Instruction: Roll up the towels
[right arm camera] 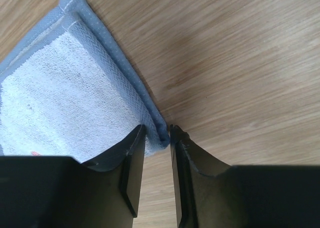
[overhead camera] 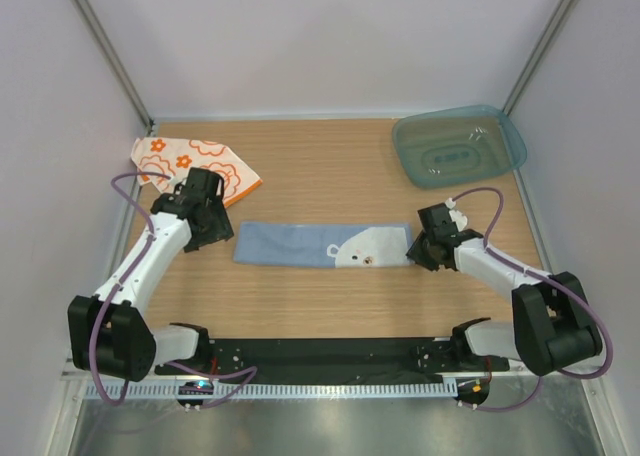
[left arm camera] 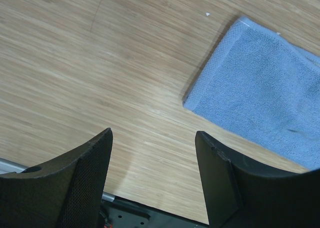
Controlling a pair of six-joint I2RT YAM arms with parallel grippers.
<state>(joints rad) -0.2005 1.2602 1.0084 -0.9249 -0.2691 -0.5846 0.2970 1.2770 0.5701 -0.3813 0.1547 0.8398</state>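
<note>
The light blue towel [overhead camera: 310, 244] lies flat as a long folded strip across the middle of the table. My right gripper [overhead camera: 415, 248] is at its right end and is closing on the near corner of its hem; the wrist view shows the blue towel [right arm camera: 65, 98] between the two fingertips of the right gripper [right arm camera: 157, 133]. My left gripper [overhead camera: 212, 234] is open and empty just left of the strip's left end. In its wrist view the blue towel [left arm camera: 265, 93] lies ahead and to the right of the left gripper [left arm camera: 152, 138]. The white towel with orange flowers [overhead camera: 195, 161] lies crumpled at the back left.
A translucent teal plastic tray [overhead camera: 460, 146] sits at the back right corner. White walls close in the table on three sides. A black base strip [overhead camera: 320, 354] runs along the near edge.
</note>
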